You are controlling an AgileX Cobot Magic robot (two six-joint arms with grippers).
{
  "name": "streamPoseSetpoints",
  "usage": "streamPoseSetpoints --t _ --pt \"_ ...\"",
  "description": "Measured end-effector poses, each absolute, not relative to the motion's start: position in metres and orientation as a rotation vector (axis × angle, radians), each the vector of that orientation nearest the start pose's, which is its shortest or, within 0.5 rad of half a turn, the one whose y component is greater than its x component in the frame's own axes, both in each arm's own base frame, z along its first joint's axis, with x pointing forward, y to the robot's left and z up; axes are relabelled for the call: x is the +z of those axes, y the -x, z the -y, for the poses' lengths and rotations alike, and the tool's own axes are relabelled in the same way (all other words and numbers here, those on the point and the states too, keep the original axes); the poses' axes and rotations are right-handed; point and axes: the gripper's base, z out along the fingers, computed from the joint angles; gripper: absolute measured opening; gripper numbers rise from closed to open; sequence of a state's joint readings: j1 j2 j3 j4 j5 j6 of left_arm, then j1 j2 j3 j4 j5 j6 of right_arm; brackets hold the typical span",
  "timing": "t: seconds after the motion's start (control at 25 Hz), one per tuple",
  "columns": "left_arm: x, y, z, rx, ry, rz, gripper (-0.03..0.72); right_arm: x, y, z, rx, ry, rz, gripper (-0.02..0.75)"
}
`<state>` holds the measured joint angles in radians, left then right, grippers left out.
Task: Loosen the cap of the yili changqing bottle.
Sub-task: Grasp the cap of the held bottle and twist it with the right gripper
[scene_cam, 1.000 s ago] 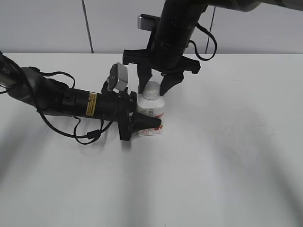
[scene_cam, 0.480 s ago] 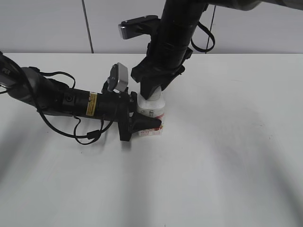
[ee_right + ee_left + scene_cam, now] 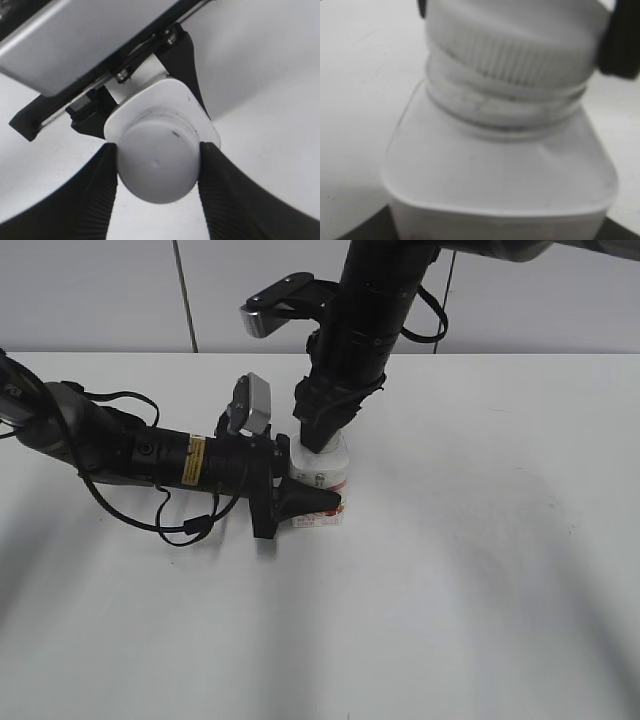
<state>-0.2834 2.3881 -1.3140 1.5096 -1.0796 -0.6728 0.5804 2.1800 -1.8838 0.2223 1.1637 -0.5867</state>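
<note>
The yili changqing bottle [image 3: 322,476] stands upright on the white table, its pink-banded label facing front. My left gripper [image 3: 300,490] reaches in from the left and is shut on the bottle's body. The left wrist view shows the bottle's shoulder [image 3: 500,165] and the ribbed cap [image 3: 520,55] close up. My right gripper [image 3: 322,430] comes down from above and is shut on the cap, hiding it in the exterior view. In the right wrist view the two black fingers [image 3: 157,165] press both sides of the round white cap [image 3: 157,162].
The white table [image 3: 480,570] extends to the right and front of the bottle. The left arm and its cables [image 3: 120,455] lie low across the table's left side. A grey wall [image 3: 100,290] runs behind the table.
My right gripper was already closed on the cap, then rotated; its wrist camera swung from the rear toward the left. The left gripper and bottle stayed still.
</note>
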Motion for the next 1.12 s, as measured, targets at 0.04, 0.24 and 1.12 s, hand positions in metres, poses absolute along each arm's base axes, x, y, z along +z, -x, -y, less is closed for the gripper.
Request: streamPoseSetpoints --t 0.04,0.24,1.12 --pt "0.058 -0.378 0.193 -1.004 -1.408 -1.542 0.366 0.215 -0.376 -0.268 0.310 1.543 -2.486 0.396" --pt "0.058 -0.378 0.194 -1.004 -1.409 -1.542 0.366 0.215 -0.376 -0.268 0.294 1.632 -2.425 0.396" --pt "0.058 -0.377 0.194 -1.010 -1.406 -1.542 0.366 0.225 -0.377 -0.269 0.236 1.973 -2.121 0.393"
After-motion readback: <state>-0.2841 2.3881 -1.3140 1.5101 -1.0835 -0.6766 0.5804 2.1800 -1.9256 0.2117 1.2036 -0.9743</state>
